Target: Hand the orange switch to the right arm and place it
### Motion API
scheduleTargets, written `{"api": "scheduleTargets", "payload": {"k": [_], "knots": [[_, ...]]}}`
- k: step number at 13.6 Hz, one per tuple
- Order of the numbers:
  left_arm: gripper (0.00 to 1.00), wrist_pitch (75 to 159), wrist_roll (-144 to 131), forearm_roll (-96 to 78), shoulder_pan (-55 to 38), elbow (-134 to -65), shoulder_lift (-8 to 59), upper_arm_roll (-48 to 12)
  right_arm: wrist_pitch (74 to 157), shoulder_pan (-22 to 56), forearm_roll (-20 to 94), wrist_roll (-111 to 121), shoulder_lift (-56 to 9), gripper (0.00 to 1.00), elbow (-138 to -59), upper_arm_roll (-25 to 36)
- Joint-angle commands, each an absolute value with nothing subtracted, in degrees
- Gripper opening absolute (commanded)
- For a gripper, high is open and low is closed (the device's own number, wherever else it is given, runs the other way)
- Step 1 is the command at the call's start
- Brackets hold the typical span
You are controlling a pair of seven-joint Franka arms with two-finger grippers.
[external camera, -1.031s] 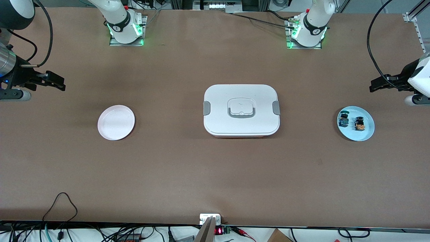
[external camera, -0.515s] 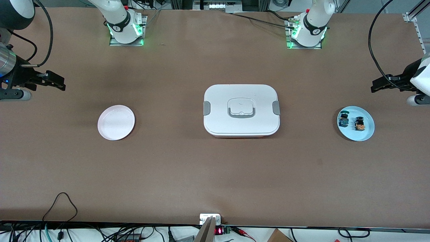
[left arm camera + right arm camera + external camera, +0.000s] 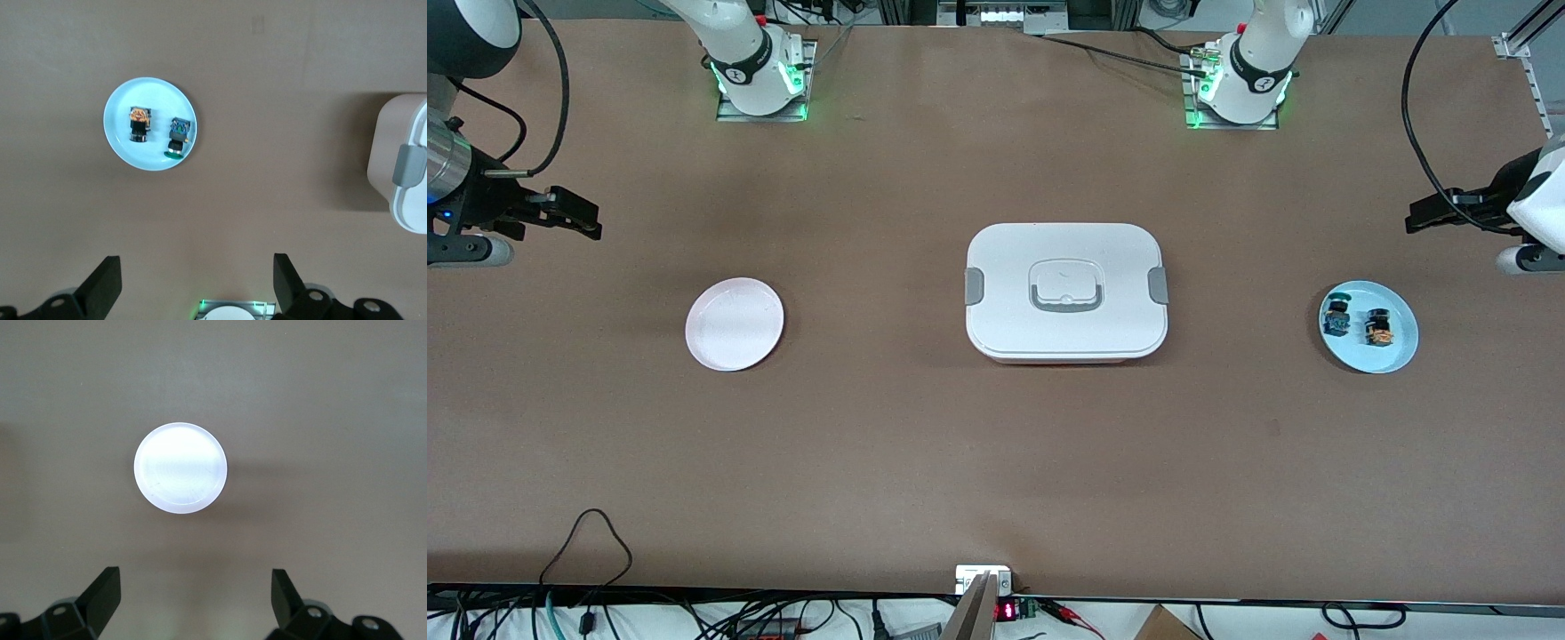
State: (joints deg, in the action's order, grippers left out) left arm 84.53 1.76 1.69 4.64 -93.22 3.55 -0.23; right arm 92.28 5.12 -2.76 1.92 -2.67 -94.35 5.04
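Note:
The orange switch (image 3: 1379, 329) lies on a light blue plate (image 3: 1396, 357) toward the left arm's end of the table, beside a switch with blue-green parts (image 3: 1336, 317). In the left wrist view the orange switch (image 3: 139, 123) and the blue-green one (image 3: 179, 135) lie on that plate (image 3: 127, 151). My left gripper (image 3: 1423, 218) is open and empty, up in the air over the table near the blue plate; it also shows in the left wrist view (image 3: 198, 280). My right gripper (image 3: 580, 218) is open and empty, high near the pale pink plate (image 3: 734, 323), and shows in the right wrist view (image 3: 195, 597).
A white lidded box (image 3: 1065, 292) with grey clips stands in the table's middle; its edge shows in the left wrist view (image 3: 405, 170). The pink plate (image 3: 180, 467) holds nothing. Cables run along the table edge nearest the front camera.
My left gripper has shifted slightly toward the robots' bases. The right arm and the switches have not moved.

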Motion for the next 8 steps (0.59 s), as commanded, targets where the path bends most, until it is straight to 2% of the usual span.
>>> {"api": "scheduleTargets", "payload": {"k": [1,5,8], "knots": [[1.00,82.9,6.6,1.6,4.2,-92.1,4.4,-0.4,91.2,4.6,-1.9,2.6,-2.5,1.00,-93.5,4.5],[1.00,83.3,23.0,5.5,4.9,-93.0,6.1,-0.4,91.7,4.7,-2.0,2.6,-2.5,1.00,-93.5,4.5],[1.00,86.8,33.6,7.0,7.0,-96.0,6.9,-0.3,91.7,4.7,-1.9,2.5,-2.5,1.00,-93.5,4.5]]}}
